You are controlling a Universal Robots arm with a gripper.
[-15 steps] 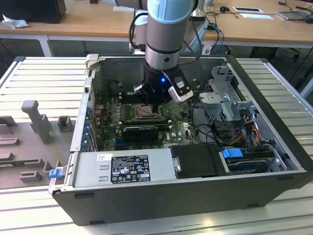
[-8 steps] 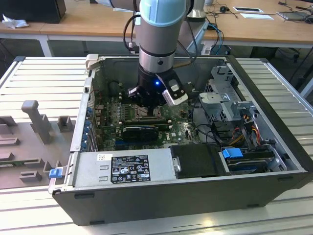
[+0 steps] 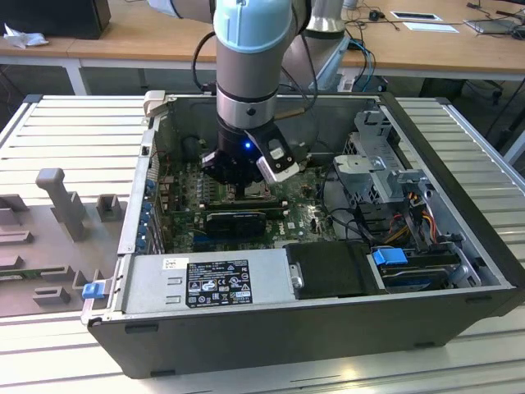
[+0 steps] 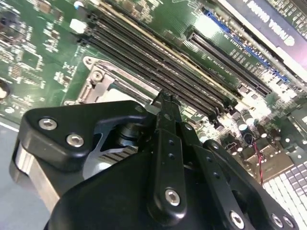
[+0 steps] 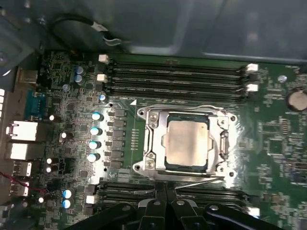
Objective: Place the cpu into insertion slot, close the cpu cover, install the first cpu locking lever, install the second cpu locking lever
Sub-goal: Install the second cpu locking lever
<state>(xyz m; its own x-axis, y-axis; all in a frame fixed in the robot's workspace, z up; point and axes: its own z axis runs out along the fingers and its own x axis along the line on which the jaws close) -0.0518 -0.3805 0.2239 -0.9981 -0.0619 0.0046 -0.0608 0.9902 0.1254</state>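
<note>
We see the gripper [image 5: 165, 191] hanging just over the green motherboard [image 5: 268, 143] inside the open computer case [image 3: 328, 328], its two black fingers [image 5: 159, 189] pressed together with no gap between them — they hold nothing. In the first wrist view the fingertips sit at the edge of the silver cpu cover [image 5: 152, 143], right by a thin metal lever [image 5: 192, 182] that runs along that side; whether they touch it we cannot tell. The cpu cover lies flat and closed, and the cpu [image 5: 186, 142] shows through its square window, seated in the insertion slot [image 5: 167, 164], whose dark frame peeks out around the chip. Long black memory slots [image 5: 177, 76] run along the far side of the socket, and more lie beside the fingers. In the second wrist view the closed fingers [image 4: 165, 110] point down at the same slots [image 4: 158, 67], with a corner of the cover [image 4: 98, 86] beside them. From the exterior view, the arm [image 3: 250, 66] reaches down into the case, which rests on a ribbed metal table [image 3: 66, 131] — a wooden desk [image 3: 139, 33] stands behind, and grey fixtures [image 3: 61, 205] sit at the exterior view's left.
</note>
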